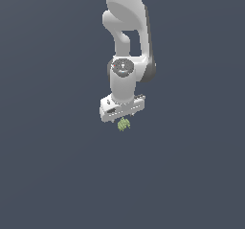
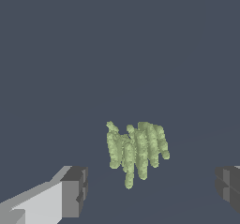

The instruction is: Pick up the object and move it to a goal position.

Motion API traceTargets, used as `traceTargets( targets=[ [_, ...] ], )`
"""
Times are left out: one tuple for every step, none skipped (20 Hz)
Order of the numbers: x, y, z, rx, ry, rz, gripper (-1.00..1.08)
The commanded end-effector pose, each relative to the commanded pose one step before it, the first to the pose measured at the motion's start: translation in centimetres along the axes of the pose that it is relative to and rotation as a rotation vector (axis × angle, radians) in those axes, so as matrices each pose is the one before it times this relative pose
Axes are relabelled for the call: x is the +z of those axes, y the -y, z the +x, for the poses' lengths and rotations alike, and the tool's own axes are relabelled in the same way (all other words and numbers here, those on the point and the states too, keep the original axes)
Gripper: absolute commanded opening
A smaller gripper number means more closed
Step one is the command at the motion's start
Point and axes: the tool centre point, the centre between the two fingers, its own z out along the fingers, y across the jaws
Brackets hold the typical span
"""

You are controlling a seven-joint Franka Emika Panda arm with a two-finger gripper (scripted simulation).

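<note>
The object (image 1: 124, 124) is a tiny lumpy yellow-green thing with pale speckles, lying on the dark floor just beneath the white gripper (image 1: 122, 120) in the exterior view. In the wrist view the object (image 2: 136, 149) looks like a cluster of knobbly fingers, sitting between and beyond the two dark fingertips (image 2: 75, 190). The gripper (image 2: 150, 190) is open, its fingers wide apart on either side of the object and not touching it.
The white arm (image 1: 125, 27) comes down from the top of the exterior view. All around is a plain dark blue-grey floor (image 1: 57, 175), with no other objects or goal marker visible.
</note>
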Motion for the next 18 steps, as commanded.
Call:
traceTargets(
  targets=[
    [0.524, 0.058, -0.122, -0.04284, -0.00610, -0.00230, 1.00],
    [0.164, 0.023, -0.043, -0.01290, -0.00170, -0.00061, 1.00],
    [0.144, 0.021, -0.038, -0.01138, -0.00150, -0.00054, 1.00],
    [0.124, 0.020, -0.033, -0.00989, -0.00131, -0.00046, 1.00],
    [0.105, 0.019, -0.028, -0.00837, -0.00111, -0.00039, 1.00],
    [0.086, 0.015, -0.023, -0.00684, -0.00091, -0.00032, 1.00],
    [0.067, 0.011, -0.019, -0.00530, -0.00071, -0.00025, 1.00],
    [0.047, 0.009, -0.013, -0.00381, -0.00051, -0.00018, 1.00],
    [0.028, 0.005, -0.008, -0.00227, -0.00030, -0.00011, 1.00],
    [0.010, -0.002, -0.005, -0.00068, -0.00009, -0.00003, 1.00],
    [-0.038, -0.005, 0.002, 0.00489, 0.00108, 0.00045, 1.00],
    [0.035, -0.001, -0.002, 0.00000, 0.00000, 0.00000, 1.00],
    [0.103, -0.004, -0.005, 0.00000, 0.00000, 0.00000, 1.00],
    [0.171, -0.007, -0.009, 0.00000, 0.00000, 0.00000, 1.00],
    [0.231, 0.027, 0.004, -0.00067, -0.00014, -0.00005, 1.00],
    [0.307, -0.011, -0.016, 0.00000, 0.00000, 0.00000, 1.00],
    [0.364, 0.022, -0.004, -0.00067, -0.00014, -0.00004, 1.00],
    [0.438, -0.015, -0.025, 0.00000, 0.00000, 0.00000, 1.00]
  ],
)
